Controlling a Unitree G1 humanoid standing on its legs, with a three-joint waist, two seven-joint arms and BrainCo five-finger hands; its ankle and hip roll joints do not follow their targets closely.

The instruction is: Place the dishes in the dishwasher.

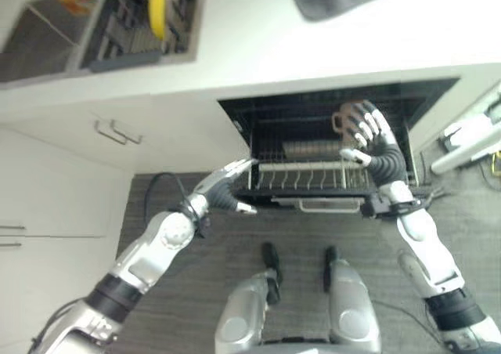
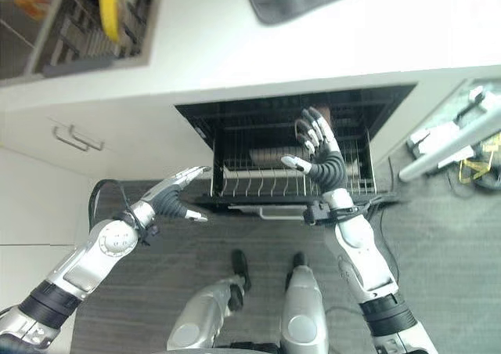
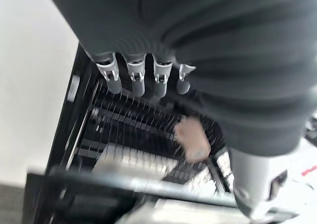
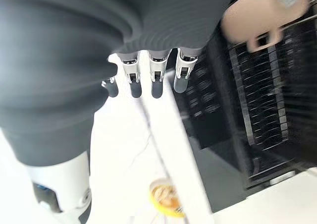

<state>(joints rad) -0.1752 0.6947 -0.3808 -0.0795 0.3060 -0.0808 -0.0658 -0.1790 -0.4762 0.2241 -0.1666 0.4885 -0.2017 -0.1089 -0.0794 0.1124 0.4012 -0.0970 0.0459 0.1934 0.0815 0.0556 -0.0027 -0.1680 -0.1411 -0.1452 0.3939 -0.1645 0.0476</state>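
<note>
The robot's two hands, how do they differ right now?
The right hand is raised over the pulled-out dishwasher rack, beside a brown mug standing in it; the left hand sits lower, at the rack's front left corner. The right hand's fingers spread upward; the left's point flat toward the rack. Both are open and empty.

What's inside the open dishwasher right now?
In the dishwasher, a brown mug sits in the wire rack, beside the right hand. The rack's deeper rear, under the counter, is hidden.
</note>
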